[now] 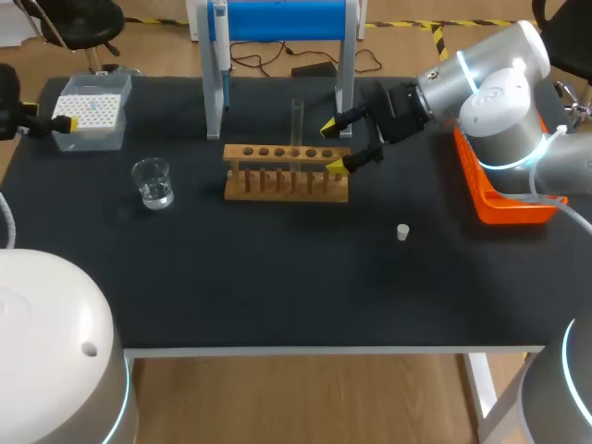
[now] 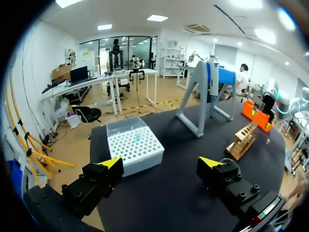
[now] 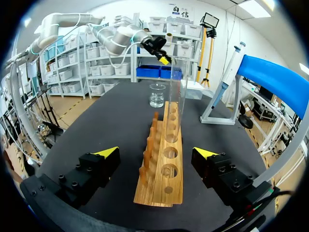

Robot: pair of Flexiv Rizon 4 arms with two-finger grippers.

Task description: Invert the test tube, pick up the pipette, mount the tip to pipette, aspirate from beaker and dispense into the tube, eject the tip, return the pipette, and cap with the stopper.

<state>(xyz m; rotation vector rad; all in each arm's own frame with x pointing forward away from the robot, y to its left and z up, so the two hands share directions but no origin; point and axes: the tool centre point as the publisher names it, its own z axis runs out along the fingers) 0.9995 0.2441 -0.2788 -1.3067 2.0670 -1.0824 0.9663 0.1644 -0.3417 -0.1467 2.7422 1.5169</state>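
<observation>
A clear test tube (image 1: 297, 120) stands upright in the wooden rack (image 1: 287, 172) at mid-table. My right gripper (image 1: 333, 145) is open at the rack's right end, its fingers straddling that end; in the right wrist view the rack (image 3: 164, 164) and the tube (image 3: 176, 96) lie ahead of that gripper (image 3: 157, 152). The pipette (image 1: 222, 42) hangs on the blue stand (image 1: 282, 20). The beaker (image 1: 153, 182) with liquid sits left of the rack. A white stopper (image 1: 403, 232) lies at front right. My left gripper (image 2: 160, 162) is open and empty, just short of the tip box (image 2: 134, 149).
The tip box (image 1: 90, 109) is at the table's back left corner. An orange tray (image 1: 504, 202) lies at the right edge under my right arm. The stand's legs (image 1: 215, 111) rise just behind the rack.
</observation>
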